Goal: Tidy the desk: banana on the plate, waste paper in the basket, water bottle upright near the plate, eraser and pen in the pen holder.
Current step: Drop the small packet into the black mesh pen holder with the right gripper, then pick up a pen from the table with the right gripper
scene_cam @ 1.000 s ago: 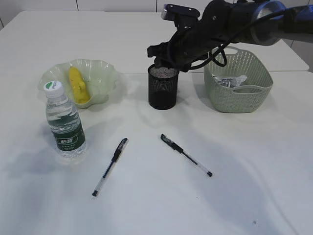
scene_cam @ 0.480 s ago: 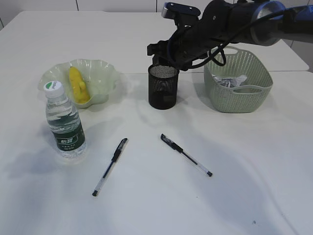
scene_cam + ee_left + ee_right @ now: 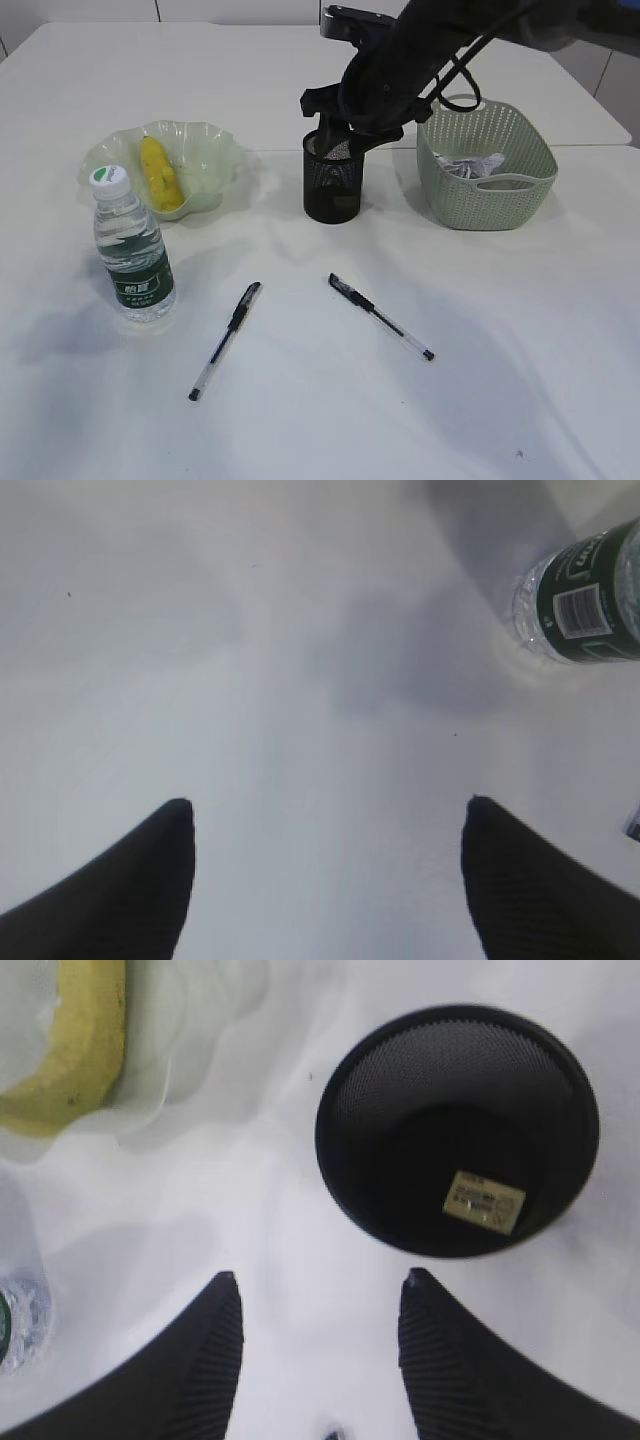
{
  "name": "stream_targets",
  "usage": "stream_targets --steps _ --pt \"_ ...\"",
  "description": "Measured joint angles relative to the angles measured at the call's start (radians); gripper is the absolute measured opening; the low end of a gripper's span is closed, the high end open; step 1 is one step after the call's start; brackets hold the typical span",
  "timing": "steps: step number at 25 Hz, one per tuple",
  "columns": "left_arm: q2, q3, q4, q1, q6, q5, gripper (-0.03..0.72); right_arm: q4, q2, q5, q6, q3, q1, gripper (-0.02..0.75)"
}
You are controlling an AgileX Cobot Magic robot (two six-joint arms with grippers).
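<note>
Right claw [image 3: 315,1295] hangs above the pen holder [image 3: 333,177], fingers apart, nothing in it. Eraser [image 3: 484,1200] lies flat on the holder's bottom, small tan block with a printed label, so that part looks done. Left claw [image 3: 325,815] spread and empty over bare table [image 3: 250,630], near the upright water bottle [image 3: 132,245]. Two pens [image 3: 225,340] [image 3: 380,316] lie on the table nearside; the right pen is likely next.

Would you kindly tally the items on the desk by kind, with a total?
Pens: 2
Water bottle: 1
Banana: 1
Plate: 1
Pen holder: 1
Eraser: 1
Basket: 1
Waste paper: 1
Total: 9
</note>
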Motion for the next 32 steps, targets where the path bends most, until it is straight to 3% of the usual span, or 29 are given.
stream_targets --steps 6,13,18,28,32 --pt "0.0 0.0 0.0 0.0 0.0 0.005 0.591 -0.155 -0.052 0.196 0.115 -0.046 0.0 0.376" --pt "0.0 0.0 0.0 0.0 0.0 0.01 0.591 -0.27 -0.186 0.297 0.15 -0.055 0.0 0.373" --pt "0.0 0.0 0.002 0.0 0.0 0.048 0.591 -0.292 -0.238 0.308 0.151 -0.029 0.0 0.354" --pt "0.0 0.0 0.002 0.0 -0.002 0.078 0.591 -0.292 -0.37 0.308 0.104 0.382 0.006 0.351" --pt "0.0 0.0 0.002 0.0 -0.002 0.101 0.591 -0.312 -0.379 0.306 0.049 0.519 0.062 0.351"
